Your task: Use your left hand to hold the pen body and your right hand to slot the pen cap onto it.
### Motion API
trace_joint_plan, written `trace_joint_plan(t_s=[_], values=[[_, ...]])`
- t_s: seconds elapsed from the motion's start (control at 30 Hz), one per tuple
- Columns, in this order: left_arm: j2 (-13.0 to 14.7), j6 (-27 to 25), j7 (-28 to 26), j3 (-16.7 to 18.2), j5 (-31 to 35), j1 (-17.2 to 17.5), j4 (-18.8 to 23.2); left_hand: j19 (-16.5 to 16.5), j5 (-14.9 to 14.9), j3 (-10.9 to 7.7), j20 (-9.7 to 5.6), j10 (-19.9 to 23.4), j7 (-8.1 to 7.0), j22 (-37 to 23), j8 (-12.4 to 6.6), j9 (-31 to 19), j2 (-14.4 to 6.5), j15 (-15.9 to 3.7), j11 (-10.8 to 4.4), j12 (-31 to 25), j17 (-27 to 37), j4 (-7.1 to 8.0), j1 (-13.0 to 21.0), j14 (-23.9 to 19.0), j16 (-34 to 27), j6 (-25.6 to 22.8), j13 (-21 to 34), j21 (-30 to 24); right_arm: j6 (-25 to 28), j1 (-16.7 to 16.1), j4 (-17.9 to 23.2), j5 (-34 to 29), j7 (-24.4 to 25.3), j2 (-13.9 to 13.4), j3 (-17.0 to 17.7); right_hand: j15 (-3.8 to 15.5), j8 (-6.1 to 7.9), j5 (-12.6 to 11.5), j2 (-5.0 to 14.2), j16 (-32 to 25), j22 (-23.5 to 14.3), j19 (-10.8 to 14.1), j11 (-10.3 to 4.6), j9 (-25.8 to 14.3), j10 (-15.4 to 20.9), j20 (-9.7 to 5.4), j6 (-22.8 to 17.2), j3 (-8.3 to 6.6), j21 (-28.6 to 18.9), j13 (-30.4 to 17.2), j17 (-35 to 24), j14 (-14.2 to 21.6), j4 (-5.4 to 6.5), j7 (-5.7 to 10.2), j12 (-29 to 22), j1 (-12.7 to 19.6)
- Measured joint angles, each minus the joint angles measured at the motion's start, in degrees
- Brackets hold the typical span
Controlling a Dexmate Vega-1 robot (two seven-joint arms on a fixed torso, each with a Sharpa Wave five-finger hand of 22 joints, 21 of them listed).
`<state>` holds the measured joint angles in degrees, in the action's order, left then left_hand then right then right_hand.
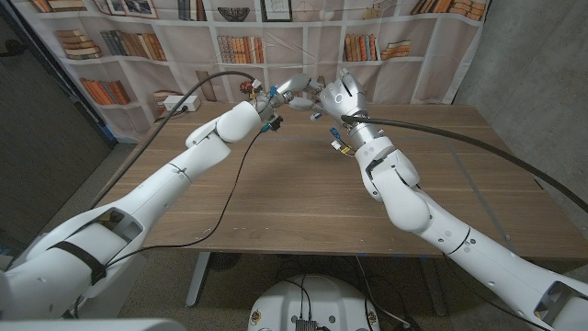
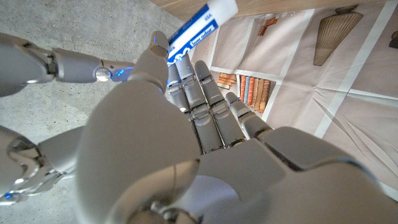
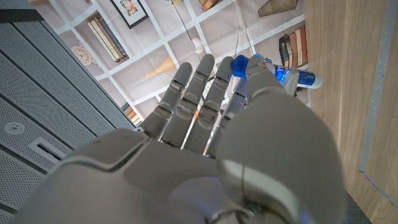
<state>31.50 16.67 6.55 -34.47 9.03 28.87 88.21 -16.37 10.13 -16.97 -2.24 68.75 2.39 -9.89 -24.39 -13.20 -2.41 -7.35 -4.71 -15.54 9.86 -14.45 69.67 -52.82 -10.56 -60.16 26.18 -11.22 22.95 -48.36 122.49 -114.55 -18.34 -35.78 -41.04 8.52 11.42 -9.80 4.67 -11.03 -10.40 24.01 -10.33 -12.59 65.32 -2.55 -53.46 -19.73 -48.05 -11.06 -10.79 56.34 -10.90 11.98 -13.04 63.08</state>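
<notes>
Head view: both arms raised over the far part of the wooden surface [image 1: 303, 184], left hand [image 1: 276, 99] and right hand [image 1: 336, 95] brought near each other in the air before a bookshelf backdrop [image 1: 230, 41]; the pen parts are too small to make out here

Left wrist view: pen body [image 2: 200, 25], a white barrel with a blue printed label, lettering unreadable. It sits pinched at the tips of the left hand [image 2: 186, 118], thumb against the fingers [image 2: 198, 81], one end passing out of frame

Right wrist view: pen cap [image 3: 273, 71], glossy blue, with the pen body's pale end beyond it pointing away toward the surface. The right hand [image 3: 249, 130] grips it between thumb and fingers [image 3: 202, 87], the other fingers lying straight and close together

Both items are held aloft, clear of the surface
</notes>
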Motion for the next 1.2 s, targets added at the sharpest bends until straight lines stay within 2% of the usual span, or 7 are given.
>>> trace_joint_plan(t_s=[0.3, 0.6, 0.9, 1.2], values=[[0.06, 0.00, 0.26, 0.00, -0.03, 0.02, 0.19, 0.00, -0.14, -0.39, 0.00, -0.01, 0.20, 0.00, 0.05, 0.00, -0.01, 0.01, 0.00, 0.01, 0.01, -0.39, 0.01, 0.00, 0.44, 0.18, 0.00, 0.00, 0.01, -0.01, 0.14, 0.67, 0.03, 0.11, -0.04, 0.28, -0.04, 0.00, 0.00, 0.00, -0.03, 0.00, -0.22, 0.35, -0.23, 0.00, 2.97, 0.02, 0.00, 0.00, -0.29, 0.29, 0.03, -0.11, -0.50, 0.00], [0.34, 0.19, 1.15, -0.26, -0.17, -0.04, 0.27, 0.00, 0.06, -0.63, 0.00, -0.22, 0.22, 0.00, 0.28, 0.16, -0.02, 0.09, -0.20, 0.05, 0.01, -0.63, 0.02, 0.35, 0.45, 0.18, 0.00, 0.21, 0.07, -0.01, 0.24, 1.84, 1.02, 0.08, -0.04, 0.28, -0.43, -0.17, 0.18, 0.00, -0.15, -0.06, -1.25, 0.35, -1.28, -0.01, 6.30, 0.77, 0.00, -0.15, -0.29, 0.28, 0.87, 0.01, -0.39, -0.18], [0.73, 0.53, 2.41, -0.56, -0.24, -0.66, 0.27, 0.01, 0.04, -0.80, 0.00, -0.54, 0.37, 0.00, 0.65, 0.00, -0.10, 0.19, -0.52, 0.16, 0.10, -0.80, 0.10, 0.85, 0.44, 0.23, 0.00, 0.21, -1.05, 0.64, 0.95, 3.86, 1.40, -0.84, 0.30, -0.35, -0.43, -0.83, 0.82, 0.00, -0.38, -2.05, -2.50, 0.35, -3.73, 0.18, 8.30, 2.22, 0.00, -0.45, -0.28, -1.08, 2.32, 0.07, -0.18, -0.82], [0.81, 1.09, 2.49, -0.57, -0.24, -0.80, 0.03, 0.23, 0.03, -0.95, -0.21, -0.97, 0.40, 0.00, 0.79, -0.23, -0.10, 0.41, -0.93, 0.32, 0.16, -0.95, 0.10, 1.07, 0.44, 0.23, 1.21, 0.21, -2.14, 1.15, 1.84, 5.46, 0.05, -1.62, 0.85, -0.87, -0.42, -0.83, 1.89, 0.01, -0.25, -2.69, -2.51, 0.60, -5.45, 0.18, 10.04, 3.05, -0.33, -0.66, -0.28, -2.33, 3.16, 0.19, -0.16, -1.88]])
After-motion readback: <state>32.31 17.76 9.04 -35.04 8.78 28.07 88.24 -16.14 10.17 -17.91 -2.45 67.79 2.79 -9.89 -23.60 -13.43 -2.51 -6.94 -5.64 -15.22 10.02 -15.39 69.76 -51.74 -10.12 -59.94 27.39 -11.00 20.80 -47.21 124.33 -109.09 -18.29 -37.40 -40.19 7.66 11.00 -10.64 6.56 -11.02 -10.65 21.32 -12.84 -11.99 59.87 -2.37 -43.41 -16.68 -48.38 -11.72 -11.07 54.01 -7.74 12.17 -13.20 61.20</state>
